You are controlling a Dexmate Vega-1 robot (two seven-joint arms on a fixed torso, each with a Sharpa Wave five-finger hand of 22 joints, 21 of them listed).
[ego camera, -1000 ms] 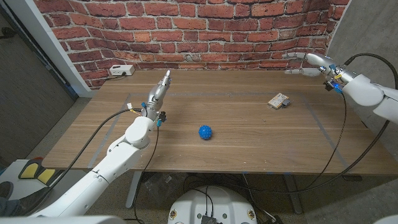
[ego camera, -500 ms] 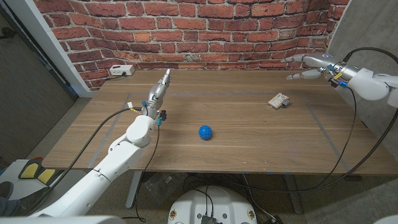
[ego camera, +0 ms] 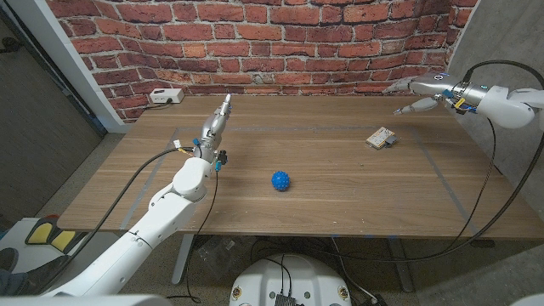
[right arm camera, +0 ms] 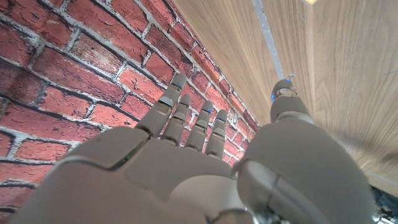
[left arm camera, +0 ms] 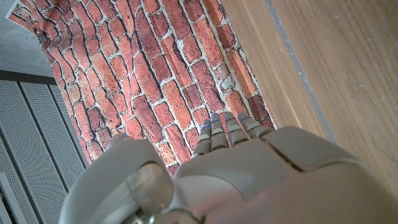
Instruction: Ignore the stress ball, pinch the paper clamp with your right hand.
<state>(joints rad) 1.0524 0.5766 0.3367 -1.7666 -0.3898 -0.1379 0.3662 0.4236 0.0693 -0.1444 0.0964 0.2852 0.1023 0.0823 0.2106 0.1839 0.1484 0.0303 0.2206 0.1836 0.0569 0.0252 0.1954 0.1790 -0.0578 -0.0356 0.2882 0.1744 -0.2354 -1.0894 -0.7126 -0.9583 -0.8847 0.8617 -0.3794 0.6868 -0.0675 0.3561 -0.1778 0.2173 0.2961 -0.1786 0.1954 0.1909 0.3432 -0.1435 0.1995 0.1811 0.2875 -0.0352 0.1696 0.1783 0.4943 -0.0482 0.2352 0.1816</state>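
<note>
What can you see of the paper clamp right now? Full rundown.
The paper clamp is a small object lying on the wooden table, on the robot's right side toward the far edge, near a taped line. It looks tan or wood-coloured on top with darker, metallic-looking parts at one end; finer detail is too small to tell. Nothing touches it but the table. The right hand is above and beyond it, fingers spread, holding nothing. The blue stress ball sits well apart, nearer the table's middle.

Both arms are showing glossy white rounded shells, with black cables looping alongside them. The left hand (ego camera: 218,124) and right hand (ego camera: 419,90) are wearing pale grey segmented plates, with small blue markings showing at the wrists and on some fingertips (left arm camera: 206,125).
</note>
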